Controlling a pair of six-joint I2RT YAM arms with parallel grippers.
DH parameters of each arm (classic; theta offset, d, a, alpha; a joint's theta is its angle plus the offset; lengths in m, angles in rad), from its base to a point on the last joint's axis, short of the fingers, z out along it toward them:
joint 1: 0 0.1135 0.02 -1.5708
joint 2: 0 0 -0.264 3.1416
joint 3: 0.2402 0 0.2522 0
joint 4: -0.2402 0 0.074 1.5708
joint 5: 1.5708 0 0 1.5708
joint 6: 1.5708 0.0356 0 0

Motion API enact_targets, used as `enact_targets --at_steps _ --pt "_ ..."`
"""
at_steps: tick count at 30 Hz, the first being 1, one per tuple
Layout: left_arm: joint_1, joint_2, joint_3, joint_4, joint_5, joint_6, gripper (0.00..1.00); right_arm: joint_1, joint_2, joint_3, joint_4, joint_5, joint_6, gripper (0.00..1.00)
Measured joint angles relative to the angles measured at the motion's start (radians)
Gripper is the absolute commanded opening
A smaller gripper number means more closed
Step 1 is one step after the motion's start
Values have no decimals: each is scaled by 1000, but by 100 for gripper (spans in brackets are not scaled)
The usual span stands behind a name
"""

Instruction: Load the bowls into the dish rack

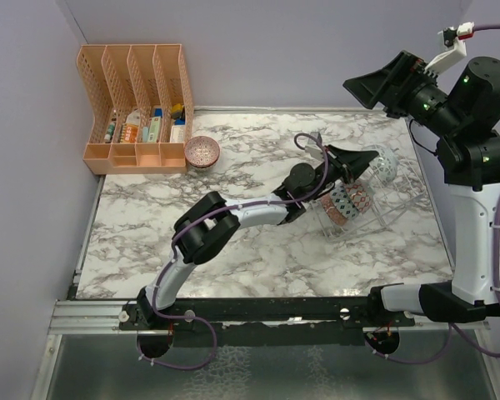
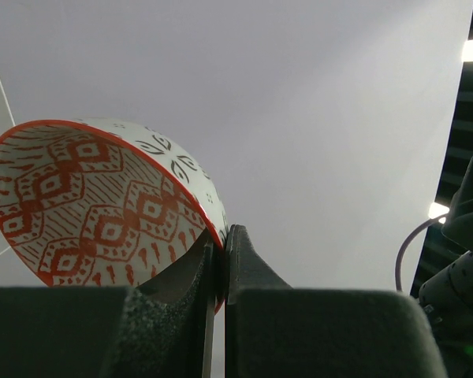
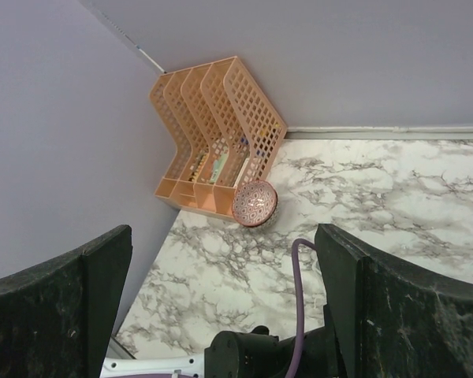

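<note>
Near half of marble table [image 1: 258, 267] bare, easy passage. Left arm [image 1: 242, 212] lies diagonally across the middle, cutting the near-left off from the dish rack [image 1: 400, 196]. Rack's far side blocked: left gripper [image 2: 221, 260] clamped on red-patterned bowl [image 2: 94, 205] there, more bowls [image 1: 346, 204] standing in the slots beside it. Far-left corner taken by orange file organizer [image 1: 137, 108], pink bowl [image 1: 202, 151] right at its front corner. Far centre strip open. Right arm [image 1: 475, 167] raised over right edge, off the tabletop.
</note>
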Motion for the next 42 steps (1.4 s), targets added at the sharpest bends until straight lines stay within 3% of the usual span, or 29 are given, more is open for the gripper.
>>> enact_targets --at_steps 9,42 --pt "-3 0 -70 9 -10 -39 0 0 -6 -27 -1 0 -8 100" --pt "-14 61 -76 58 -16 -105 0 0 -7 -73 0 0 -34 100"
